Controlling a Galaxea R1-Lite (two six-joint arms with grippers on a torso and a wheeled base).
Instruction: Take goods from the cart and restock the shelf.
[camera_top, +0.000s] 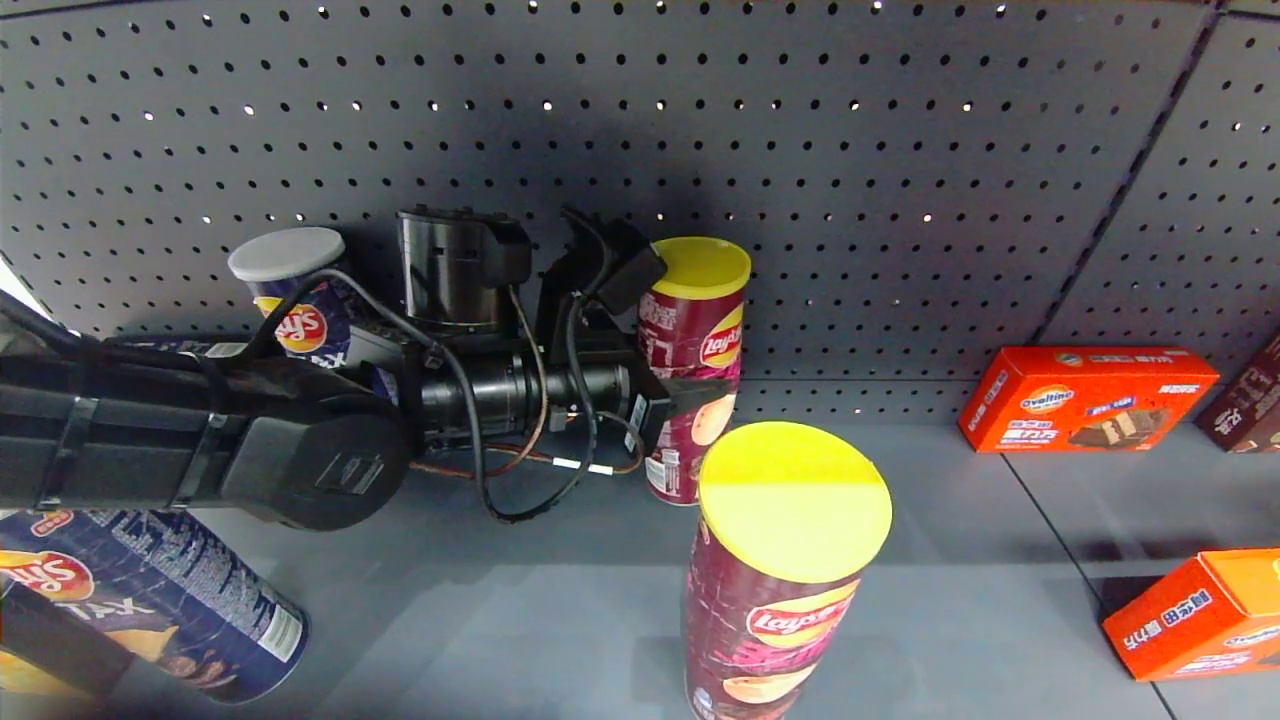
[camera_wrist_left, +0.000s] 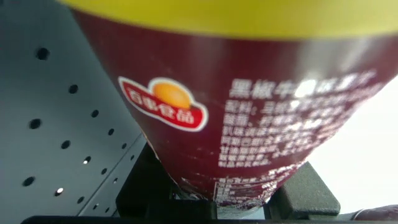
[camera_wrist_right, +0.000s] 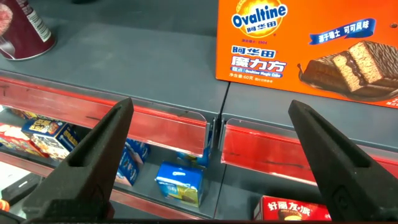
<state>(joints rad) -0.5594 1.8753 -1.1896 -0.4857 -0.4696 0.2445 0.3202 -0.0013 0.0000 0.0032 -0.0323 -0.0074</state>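
Note:
A maroon chips can with a yellow lid (camera_top: 700, 330) stands upright at the back of the grey shelf (camera_top: 560, 610), close to the pegboard. My left gripper (camera_top: 668, 400) reaches across from the left and is shut on its side. In the left wrist view the same can (camera_wrist_left: 249, 112) sits between the dark fingers (camera_wrist_left: 305, 194). A second maroon can (camera_top: 780, 580) stands nearer the front. My right gripper (camera_wrist_right: 211, 106) hangs open and holds nothing, just in front of the shelf's red-edged lip (camera_wrist_right: 155, 118).
A blue chips can (camera_top: 300, 305) stands behind my left arm, and another blue can (camera_top: 160, 600) stands at the front left. Orange boxes (camera_top: 1085, 395) (camera_top: 1200, 615) sit on the right. Blue and red packs (camera_wrist_right: 180, 180) stand on the lower shelf.

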